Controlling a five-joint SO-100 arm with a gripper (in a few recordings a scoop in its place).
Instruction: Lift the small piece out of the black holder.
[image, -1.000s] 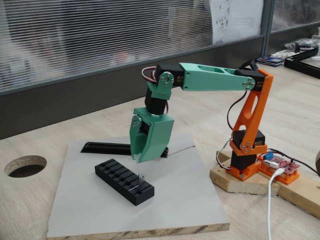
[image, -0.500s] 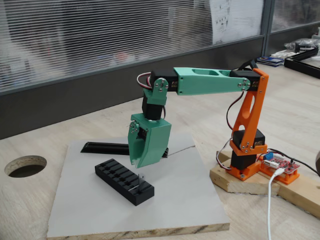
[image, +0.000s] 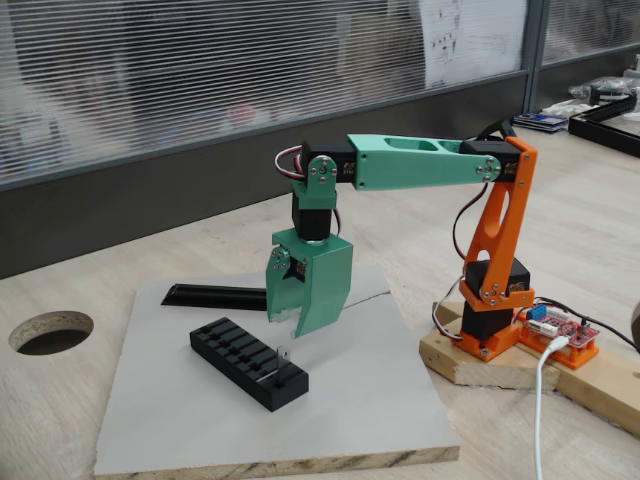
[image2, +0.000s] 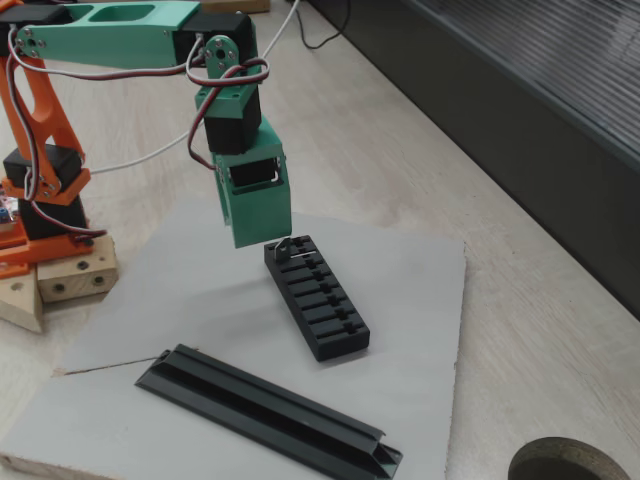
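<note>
No text, label, brand or number can be read in either fixed view. A white paper sheet (image: 472, 38) hangs on the window behind the worktop and carries dark print, but the print is too small and too blurred to make out any word.

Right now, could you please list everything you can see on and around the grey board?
Black holder: one, matte black, slotted top, on the grey board.
Small piece: one, grey metal, standing in a slot at the holder's end nearest the arm.
Profile bar: one, black, long, lying on the board apart from the holder.
Grey board: one, on the wooden table.
Table hole: one, round, beside the board.
Wooden base block: one, under the arm, with a red circuit board.
Arm: one, orange and green.
Gripper: one, green, above the holder, not touching the piece.
</note>
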